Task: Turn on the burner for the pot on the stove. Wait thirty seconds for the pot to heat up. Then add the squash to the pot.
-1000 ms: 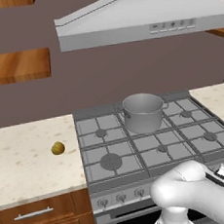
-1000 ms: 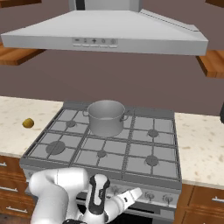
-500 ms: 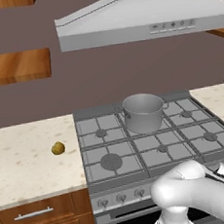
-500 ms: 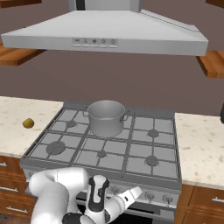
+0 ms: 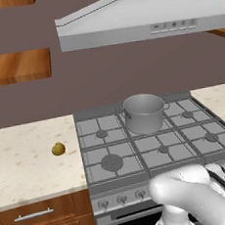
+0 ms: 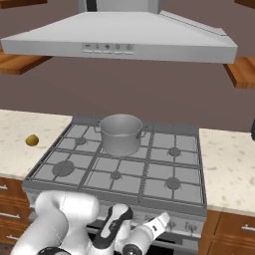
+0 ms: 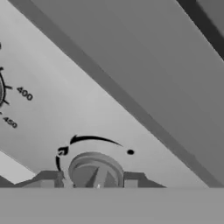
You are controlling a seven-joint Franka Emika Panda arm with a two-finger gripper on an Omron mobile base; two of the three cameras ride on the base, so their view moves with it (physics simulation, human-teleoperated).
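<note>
With the jaws of the gripper [image 7: 97, 183] straddling a stove [image 5: 153, 152] knob [image 7: 96, 170], apparently gripping it to light the burner, the pot [image 5: 144, 112] waits at the stove's back edge while the squash [image 5: 58, 149] lies on the desk [image 5: 21, 158] beside the stove's left edge.

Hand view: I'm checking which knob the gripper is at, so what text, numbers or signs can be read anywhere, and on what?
"400": on the stove's front panel, beside a dial at the hand view's left edge.
"450": same panel, just below it.
Curved arrow and dot, no words: around the knob at the gripper.
Range hood buttons: too small to read.
</note>
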